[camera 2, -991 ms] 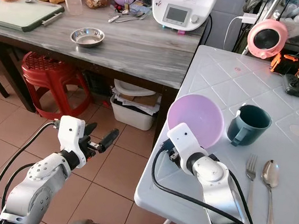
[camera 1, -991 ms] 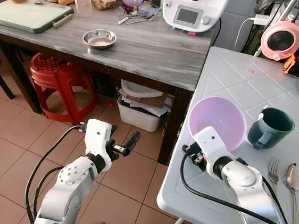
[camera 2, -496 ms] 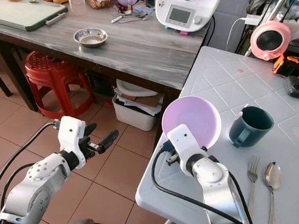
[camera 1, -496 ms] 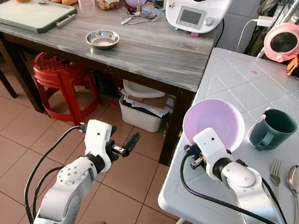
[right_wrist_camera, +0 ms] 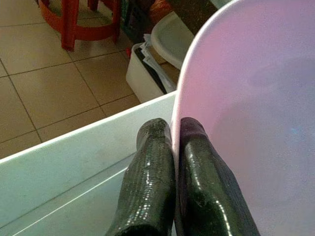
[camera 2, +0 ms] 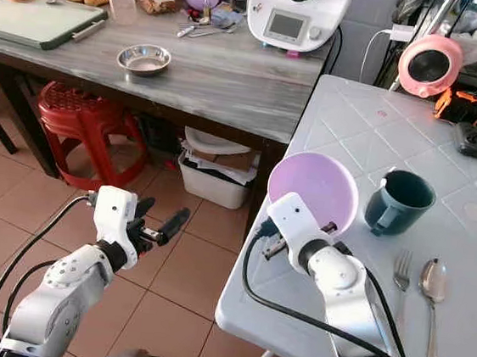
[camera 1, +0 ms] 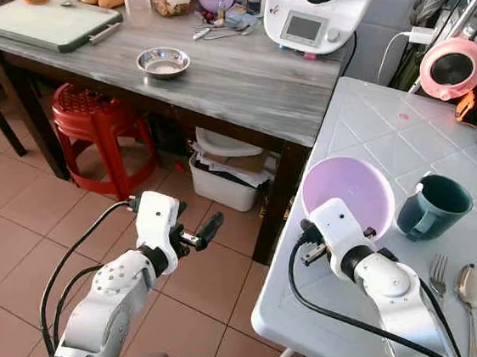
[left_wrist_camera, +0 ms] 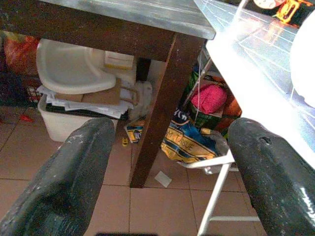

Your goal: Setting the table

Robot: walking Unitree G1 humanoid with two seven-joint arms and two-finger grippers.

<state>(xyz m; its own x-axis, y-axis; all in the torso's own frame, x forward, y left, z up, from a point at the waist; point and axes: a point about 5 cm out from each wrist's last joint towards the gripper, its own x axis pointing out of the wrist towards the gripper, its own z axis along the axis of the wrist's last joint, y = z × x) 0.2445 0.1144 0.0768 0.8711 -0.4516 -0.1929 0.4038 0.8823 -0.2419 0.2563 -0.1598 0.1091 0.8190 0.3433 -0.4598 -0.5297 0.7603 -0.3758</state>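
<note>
At the lower left of the head view my left pincer [camera 1: 191, 235] hangs over the tiled floor, fingers spread apart, holding nothing. Right of centre, my right pincer [right_wrist_camera: 172, 147] is clenched on the rim of the lilac bowl [camera 1: 350, 193], which tilts steeply above the white table [camera 1: 370, 141], beside the teal mug [camera 1: 434, 206]. The bowl looks like light, stiff plastic, smooth and likely slippery; its thin rim is the natural hold. A fork [camera 1: 441, 276] and spoon [camera 1: 469, 286] lie at the right.

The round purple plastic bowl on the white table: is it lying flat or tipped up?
Tipped up. The round purple plastic bowl faces the camera, its rim pinched by the right end effector.
</note>
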